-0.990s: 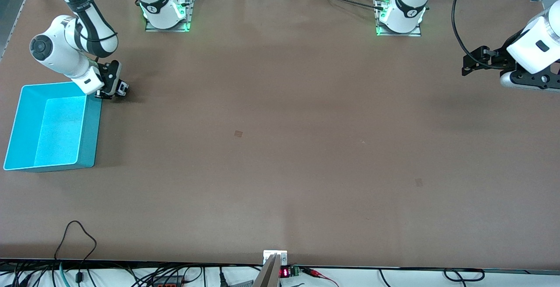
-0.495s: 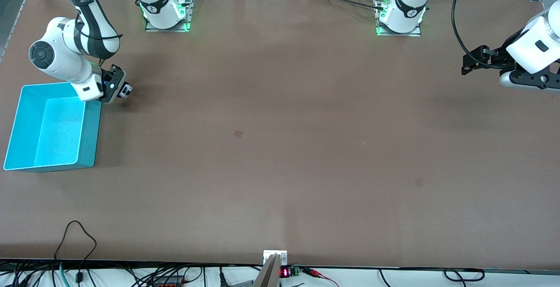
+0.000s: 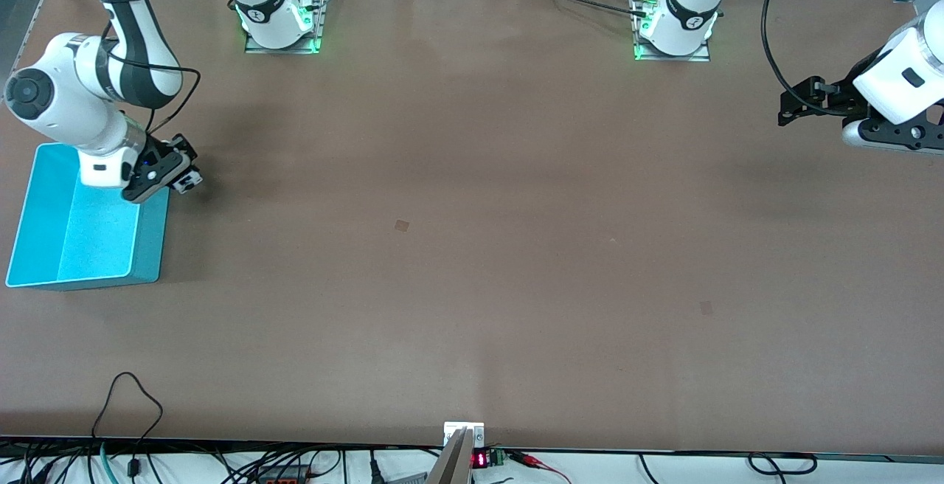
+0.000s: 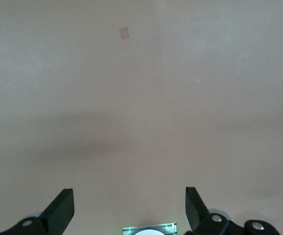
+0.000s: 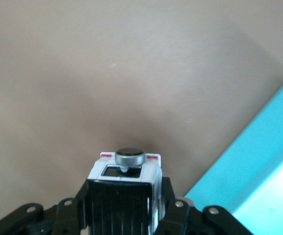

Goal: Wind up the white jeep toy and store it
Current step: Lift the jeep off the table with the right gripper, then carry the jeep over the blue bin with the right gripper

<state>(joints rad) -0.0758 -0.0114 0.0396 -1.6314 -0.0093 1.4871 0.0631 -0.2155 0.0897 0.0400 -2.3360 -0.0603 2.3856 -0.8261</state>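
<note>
My right gripper [image 3: 179, 176] is shut on the white jeep toy [image 3: 189, 181] and hangs over the table right beside the teal bin [image 3: 151, 248], by the bin wall that faces the table's middle. In the right wrist view the white jeep toy [image 5: 126, 178] shows its black ribbed roof between the fingers of the right gripper [image 5: 123, 199], with a round silver disc [image 5: 130, 157] at its end. The teal bin [image 5: 258, 161] fills one corner of that view. My left gripper [image 3: 795, 104] waits open over the left arm's end of the table; in its wrist view the left gripper [image 4: 129, 208] holds nothing.
Small dark marks lie on the brown table [image 3: 472, 248], one near the middle [image 3: 402, 225]. Cables run along the table's front edge [image 3: 133, 395]. The arm bases [image 3: 280, 23] stand at the back edge.
The right arm has swung toward the front camera and toward the bin, carrying the toy. The left arm has not moved.
</note>
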